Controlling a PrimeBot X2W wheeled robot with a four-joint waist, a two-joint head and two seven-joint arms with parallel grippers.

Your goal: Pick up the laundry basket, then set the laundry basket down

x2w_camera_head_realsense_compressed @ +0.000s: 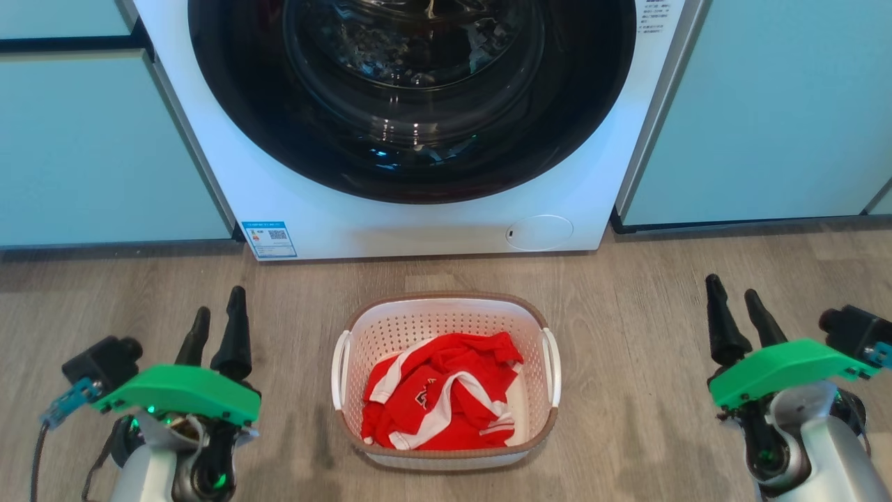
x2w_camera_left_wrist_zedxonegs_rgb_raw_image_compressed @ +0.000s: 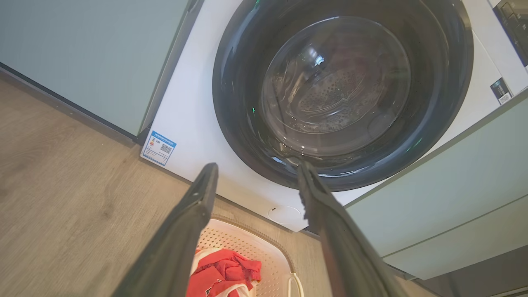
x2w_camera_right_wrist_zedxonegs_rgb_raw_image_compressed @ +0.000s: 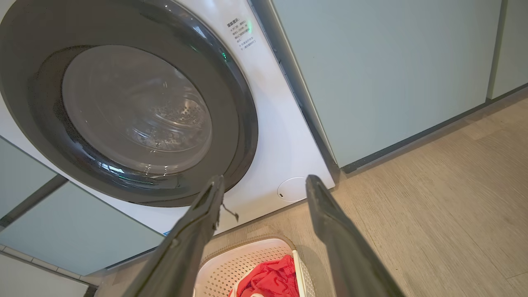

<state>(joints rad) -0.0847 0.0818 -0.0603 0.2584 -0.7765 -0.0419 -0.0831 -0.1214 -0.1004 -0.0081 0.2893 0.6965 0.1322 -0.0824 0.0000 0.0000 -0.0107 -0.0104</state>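
Note:
The laundry basket stands on the wooden floor in front of the washing machine, white and perforated with a brown rim and a white handle on each side. A red and white garment lies inside it. My left gripper hangs open well to the basket's left, nothing between its fingers. My right gripper is open too, far to the basket's right. The left wrist view catches the basket low between the left gripper's spread fingers. Its far end also lies below the right gripper in the right wrist view.
A white front-loading washing machine with a dark round door stands just behind the basket. Pale green cabinet fronts flank it on both sides. Wooden floor spreads around the basket.

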